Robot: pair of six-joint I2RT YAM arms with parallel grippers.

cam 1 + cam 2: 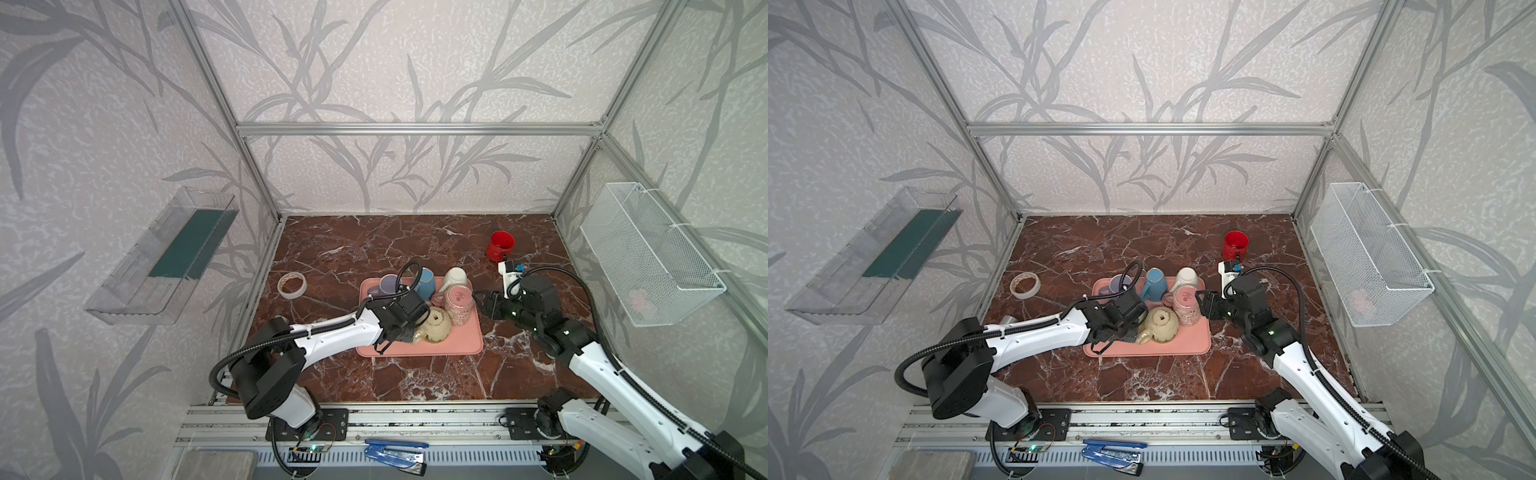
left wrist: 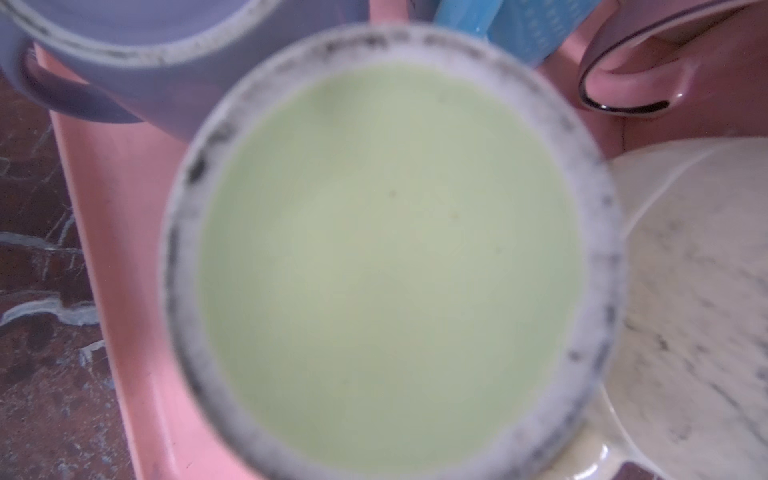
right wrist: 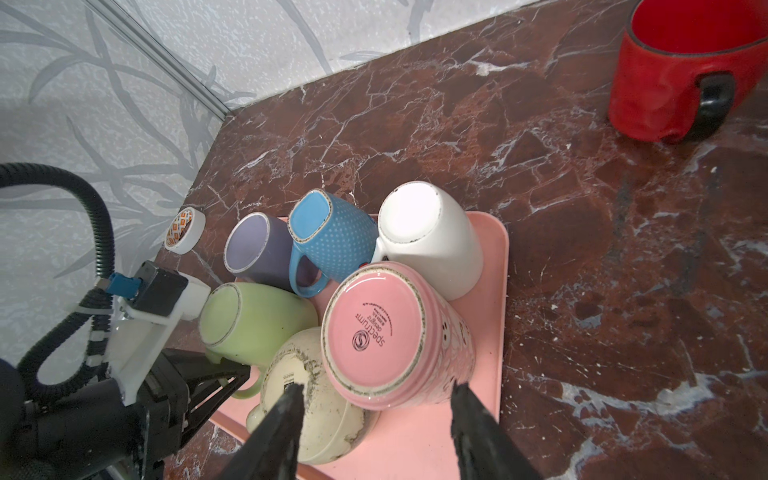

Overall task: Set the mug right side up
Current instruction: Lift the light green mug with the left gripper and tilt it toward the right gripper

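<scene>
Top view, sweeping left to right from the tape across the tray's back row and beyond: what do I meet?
tape roll → purple mug → blue mug → white mug → red mug

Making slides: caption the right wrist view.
Right gripper, jaws open, faces the inverted pink mug on a crowded tray; red mug stands upright.

Two white-shelled arms (image 1: 336, 338) with black joints (image 1: 270, 382), black corrugated cables (image 3: 101, 237), small green lights (image 1: 1272, 332), black tapered fingers (image 3: 278, 428)
</scene>
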